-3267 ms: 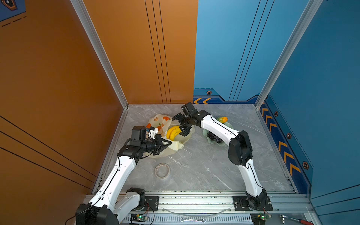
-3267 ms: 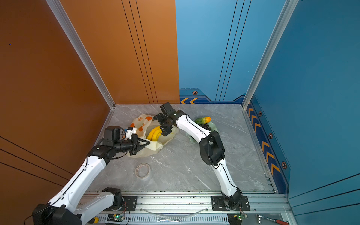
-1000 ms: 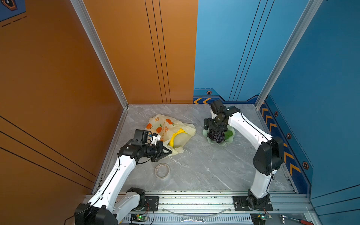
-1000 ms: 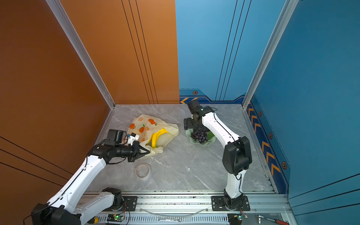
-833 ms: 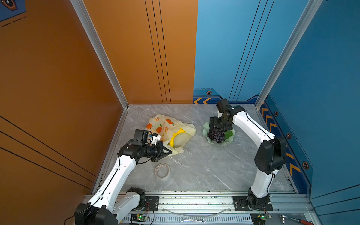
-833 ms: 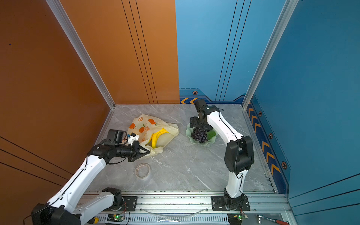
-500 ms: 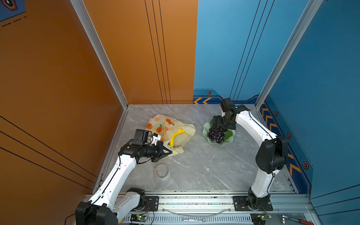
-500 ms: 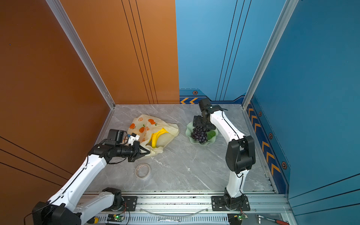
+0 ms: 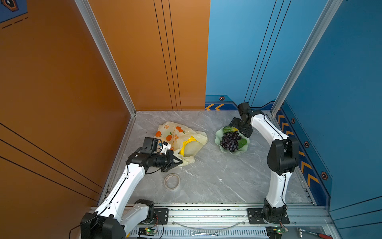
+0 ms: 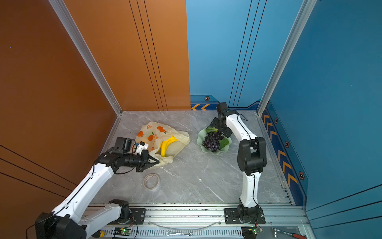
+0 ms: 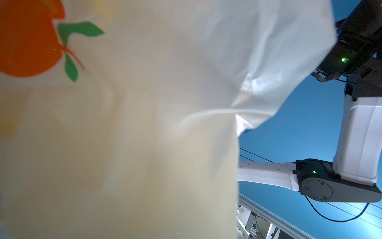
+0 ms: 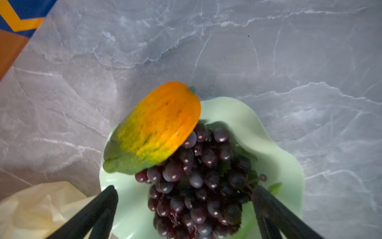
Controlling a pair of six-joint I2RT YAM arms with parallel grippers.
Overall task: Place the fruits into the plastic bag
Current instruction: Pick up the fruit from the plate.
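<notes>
The cream plastic bag [image 9: 177, 134] [image 10: 157, 134] with orange fruit prints lies at the left of the marble floor. A yellow banana bunch [image 9: 187, 142] [image 10: 166, 144] sits in its mouth. My left gripper [image 9: 178, 162] [image 10: 156, 162] is shut on the bag's near edge. In the left wrist view the bag [image 11: 144, 103] hides the jaws. Dark purple grapes [image 9: 230, 141] [image 12: 198, 186] and a green-orange oblong fruit [image 9: 228, 129] [image 12: 155, 128] lie in the pale green dish [image 9: 218, 138] [image 12: 279, 157]. Above the dish's far side my right gripper [image 9: 239, 129] [image 10: 220, 128] [image 12: 184, 191] hangs open, holding nothing.
A roll of clear tape [image 9: 172, 181] [image 10: 151, 181] lies on the floor in front of the bag. Orange and blue walls close in the left, back and right. A wrench [image 9: 204, 233] and a red-handled tool [image 9: 318, 234] lie on the front rail.
My right gripper left the bag, where the bananas now lie, and swung right to hang over the dish's far side. The left gripper kept its hold on the bag.
</notes>
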